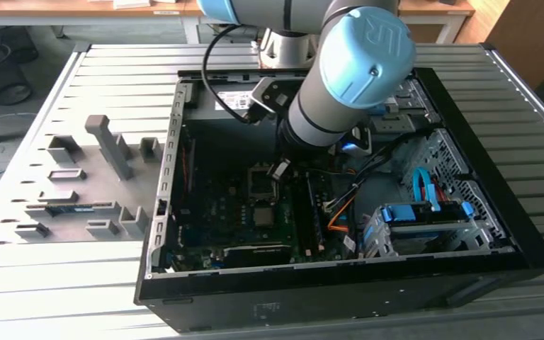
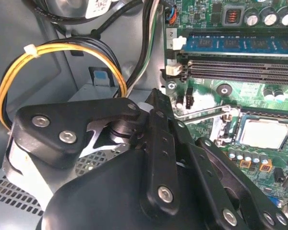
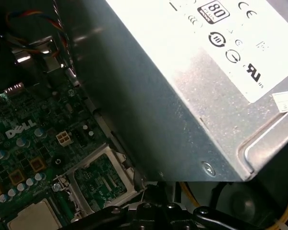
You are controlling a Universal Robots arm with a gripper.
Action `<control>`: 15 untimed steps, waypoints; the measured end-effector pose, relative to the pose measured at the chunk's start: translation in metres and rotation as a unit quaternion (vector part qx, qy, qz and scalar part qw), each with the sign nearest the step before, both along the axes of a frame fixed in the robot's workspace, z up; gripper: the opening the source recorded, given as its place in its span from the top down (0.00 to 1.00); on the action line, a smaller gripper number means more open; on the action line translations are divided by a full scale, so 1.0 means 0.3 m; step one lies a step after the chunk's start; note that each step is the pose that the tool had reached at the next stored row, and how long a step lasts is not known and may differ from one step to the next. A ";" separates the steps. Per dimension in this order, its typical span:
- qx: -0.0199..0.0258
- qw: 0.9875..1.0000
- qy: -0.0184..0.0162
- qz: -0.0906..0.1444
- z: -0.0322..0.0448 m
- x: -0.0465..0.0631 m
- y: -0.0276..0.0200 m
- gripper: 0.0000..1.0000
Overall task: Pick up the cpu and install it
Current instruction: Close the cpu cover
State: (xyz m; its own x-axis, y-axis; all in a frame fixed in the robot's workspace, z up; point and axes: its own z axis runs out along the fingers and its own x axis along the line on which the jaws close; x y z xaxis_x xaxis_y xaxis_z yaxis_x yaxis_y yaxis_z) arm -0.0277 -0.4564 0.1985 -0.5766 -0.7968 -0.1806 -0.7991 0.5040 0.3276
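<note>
The cpu [image 2: 264, 133] is a flat silver-grey square that lies in its socket on the green motherboard; it also shows as the cpu [image 3: 31, 216] and as a pale square, the cpu [image 1: 264, 216]. Beside it the socket's metal frame [image 3: 103, 179] stands flipped open, and the thin lever [image 2: 206, 113] is swung free. My gripper [image 1: 279, 168] hangs inside the open computer case, just above the board by the open frame. Its black linkage [image 2: 158, 158] is close in both wrist views, and its tips are hidden. Nothing shows held in it.
The grey power-supply box [image 3: 192, 72] sits close beside the gripper. Yellow and black cables [image 2: 62, 52] loop near it. Long memory slots [image 2: 240, 67] run past the socket. A drive cage with blue parts [image 1: 423, 219] fills the case's corner. A grey fixture tray [image 1: 83, 184] lies at the exterior view's left.
</note>
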 end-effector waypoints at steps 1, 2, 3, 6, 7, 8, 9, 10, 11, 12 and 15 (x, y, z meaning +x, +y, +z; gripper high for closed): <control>0.000 1.000 0.000 0.000 0.001 -0.001 0.000 0.90; 0.000 1.000 -0.001 0.000 0.002 -0.001 -0.001 0.90; 0.000 1.000 -0.001 0.000 0.003 -0.003 -0.001 0.90; 0.001 1.000 -0.003 0.000 0.010 -0.005 -0.003 0.90; 0.001 1.000 -0.003 0.000 0.012 -0.005 -0.003 0.90; 0.001 1.000 -0.003 0.000 0.014 -0.006 -0.003 0.90; 0.001 1.000 -0.004 0.000 0.016 -0.006 -0.003 0.90; 0.001 1.000 -0.004 0.000 0.019 -0.007 -0.003 0.90; 0.001 1.000 -0.004 0.000 0.021 -0.007 -0.003 0.90; 0.001 1.000 -0.005 0.000 0.023 -0.007 -0.004 0.90; 0.001 1.000 -0.005 0.000 0.026 -0.008 -0.005 0.90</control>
